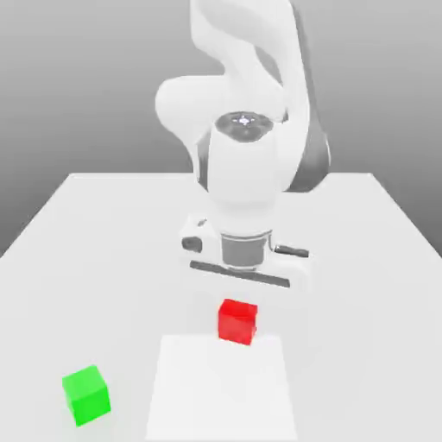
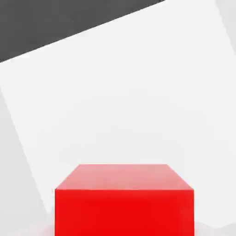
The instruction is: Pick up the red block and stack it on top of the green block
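Nearest the exterior camera, one green block (image 1: 86, 394) sits flat on the white table (image 1: 363, 285), at about eight o'clock from the scene's centre. Further back, one red block (image 1: 237, 321) is near the middle, at roughly two o'clock from the green block and well apart from it. It appears to be held in the gripper, lifted above the table near the far edge of a brighter square patch (image 1: 221, 388). Directly behind and above it hangs the hand of the single Franka arm (image 1: 246, 164). In the hand view the red block (image 2: 123, 200) looms large and close. How far apart the fingers stand, I cannot tell.

Risks, as a judgement: a grip off the cube's centre could twist or nudge it; a weak grip could drop it in transit toward eight o'clock; an offset release could tip it off the green block.

Count: one red block, one green block, one arm.
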You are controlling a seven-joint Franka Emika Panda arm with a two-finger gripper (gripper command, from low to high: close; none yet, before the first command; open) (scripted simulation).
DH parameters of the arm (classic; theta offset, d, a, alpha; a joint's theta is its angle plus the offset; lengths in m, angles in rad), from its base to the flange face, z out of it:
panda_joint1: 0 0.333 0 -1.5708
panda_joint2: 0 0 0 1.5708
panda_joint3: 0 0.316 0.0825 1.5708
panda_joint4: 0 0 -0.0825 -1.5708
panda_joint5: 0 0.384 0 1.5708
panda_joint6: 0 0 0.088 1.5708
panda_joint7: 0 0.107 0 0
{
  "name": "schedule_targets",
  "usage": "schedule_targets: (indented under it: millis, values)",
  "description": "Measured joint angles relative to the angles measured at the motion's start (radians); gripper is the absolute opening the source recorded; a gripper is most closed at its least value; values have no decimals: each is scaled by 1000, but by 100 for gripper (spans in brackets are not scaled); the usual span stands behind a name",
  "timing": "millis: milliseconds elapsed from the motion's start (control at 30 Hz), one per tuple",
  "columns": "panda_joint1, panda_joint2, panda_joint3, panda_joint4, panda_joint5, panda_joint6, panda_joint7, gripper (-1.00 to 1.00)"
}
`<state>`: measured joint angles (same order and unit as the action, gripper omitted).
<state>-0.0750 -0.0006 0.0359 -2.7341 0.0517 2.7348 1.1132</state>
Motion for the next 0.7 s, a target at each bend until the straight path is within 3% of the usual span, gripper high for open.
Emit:
schedule_targets:
  millis: [267,433,467,700]
  values:
    - [-232,95,-106,218,-22,-125,-167,-100]
    - [-259,244,-109,260,-7,-18,-207,-100]
    - [-262,271,-106,261,-2,7,-211,100]
    - [-262,273,-106,262,-2,8,-212,100]
